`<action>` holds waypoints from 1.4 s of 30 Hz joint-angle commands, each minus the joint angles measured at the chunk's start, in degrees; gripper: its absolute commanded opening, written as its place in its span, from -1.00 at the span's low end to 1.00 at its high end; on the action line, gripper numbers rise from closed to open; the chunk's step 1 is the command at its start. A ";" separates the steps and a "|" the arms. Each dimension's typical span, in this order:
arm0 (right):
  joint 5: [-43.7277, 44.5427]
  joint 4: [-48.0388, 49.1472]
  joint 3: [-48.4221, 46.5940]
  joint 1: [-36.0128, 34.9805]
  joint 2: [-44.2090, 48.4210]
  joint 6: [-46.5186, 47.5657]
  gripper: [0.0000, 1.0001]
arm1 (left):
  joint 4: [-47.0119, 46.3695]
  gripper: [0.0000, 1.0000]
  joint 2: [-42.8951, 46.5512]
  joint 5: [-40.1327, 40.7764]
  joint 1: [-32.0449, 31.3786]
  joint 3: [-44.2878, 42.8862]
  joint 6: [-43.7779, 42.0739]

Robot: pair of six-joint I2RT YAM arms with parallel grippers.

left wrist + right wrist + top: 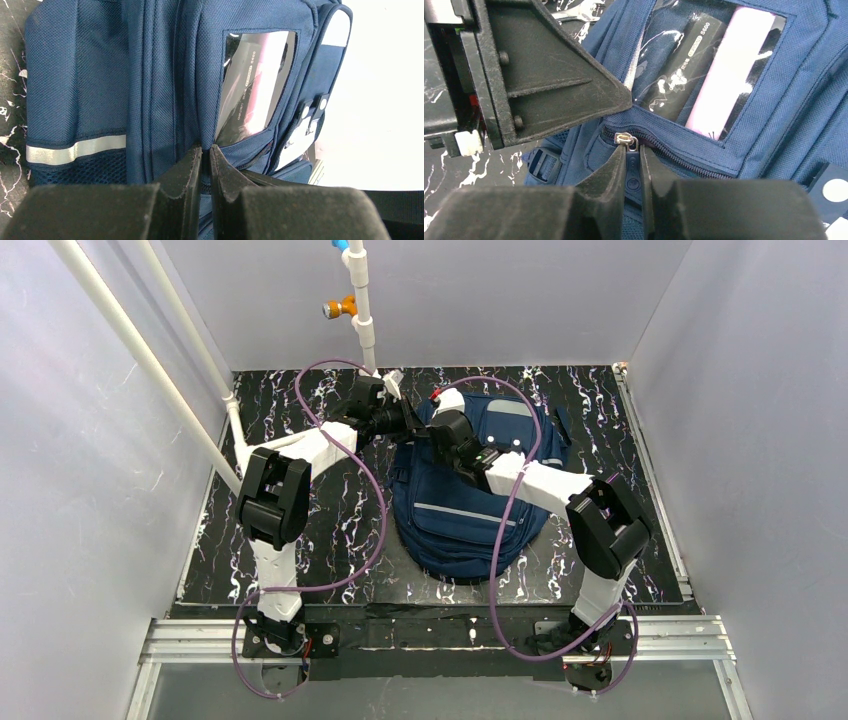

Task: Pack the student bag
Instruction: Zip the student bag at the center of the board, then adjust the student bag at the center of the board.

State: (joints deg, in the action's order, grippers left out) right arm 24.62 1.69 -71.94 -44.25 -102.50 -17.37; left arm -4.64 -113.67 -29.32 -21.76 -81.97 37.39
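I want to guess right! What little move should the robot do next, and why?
Probably slide the zipper pull along the zip: the right fingers pinch it, and the left fingers pinch the student bag steady.

One student bag [470, 510] lies on one bench [330, 530]. Two arms reach it, a left arm [275, 495] from the bag's left and a right arm [605, 525] from its right. Each carries one claw, the left claw [206, 149] and the right claw [633, 152], with two fingers apiece. There are two purple cables, one [375, 520] left of the bag and one [505, 530] across its right half. The bag has one clear window [774, 30], and two things lie behind it: one black box [679, 70] and one pink item [734, 75]. One zipper pull [626, 140] sits just below the window. One reflective strip [75, 150] crosses the bag's side pocket. One upright white pipe [360, 300] stands behind the bag, and two slanted white pipes [130, 335] stand to its left.
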 commanded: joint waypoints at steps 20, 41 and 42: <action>10.84 -15.11 2.90 3.71 9.89 17.05 -0.97 | 11.41 -1.00 4.14 6.83 1.77 -0.25 -7.13; -12.97 -32.17 18.60 -22.89 35.78 36.23 0.97 | 26.68 0.39 32.65 8.66 1.96 5.92 -14.57; -12.51 -33.32 19.67 -25.72 36.02 36.73 0.97 | 27.14 0.41 35.69 9.79 2.02 7.40 -13.91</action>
State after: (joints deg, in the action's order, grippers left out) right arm 15.14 -24.64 -57.10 -59.44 -68.60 14.44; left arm 16.29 -91.59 -24.64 -19.68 -77.97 25.50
